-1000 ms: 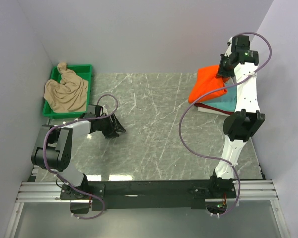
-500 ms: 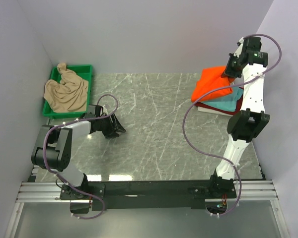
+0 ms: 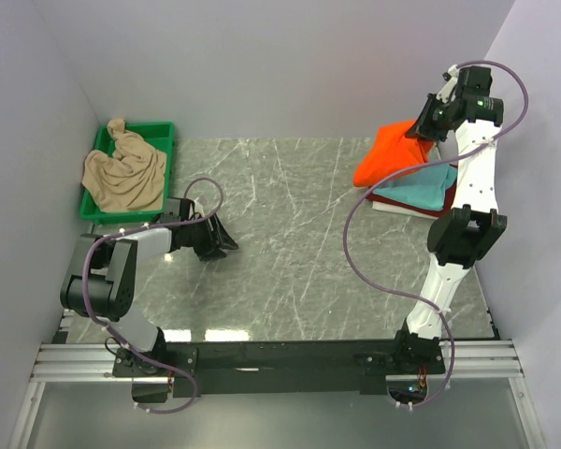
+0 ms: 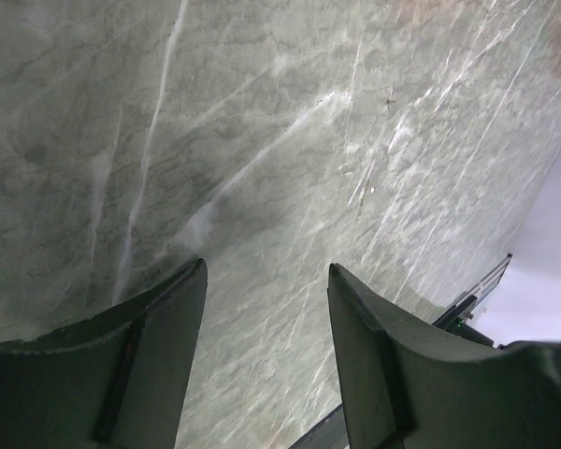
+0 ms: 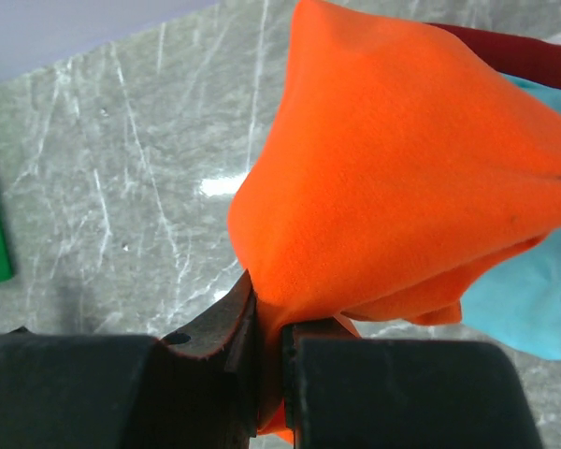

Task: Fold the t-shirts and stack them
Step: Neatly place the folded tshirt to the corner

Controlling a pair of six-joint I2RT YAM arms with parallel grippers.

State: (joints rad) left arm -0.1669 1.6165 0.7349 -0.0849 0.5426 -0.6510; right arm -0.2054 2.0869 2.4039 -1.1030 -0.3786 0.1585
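Observation:
A bright orange t-shirt hangs bunched over the stack at the back right, its back edge lifted. My right gripper is shut on that edge; in the right wrist view the cloth is pinched between the fingers of the right gripper. Under it lie a teal t-shirt and a dark red one. A beige t-shirt is heaped in the green tray. My left gripper rests low over the table at the left, open and holding nothing.
The green tray stands at the back left against the left wall. Grey walls close in the left, back and right sides. The right arm's purple cable loops over the table's right part. The marble tabletop stretches between the arms.
The right gripper swung right toward the back corner with the orange t-shirt, then came back a little to the left. The left arm has not moved.

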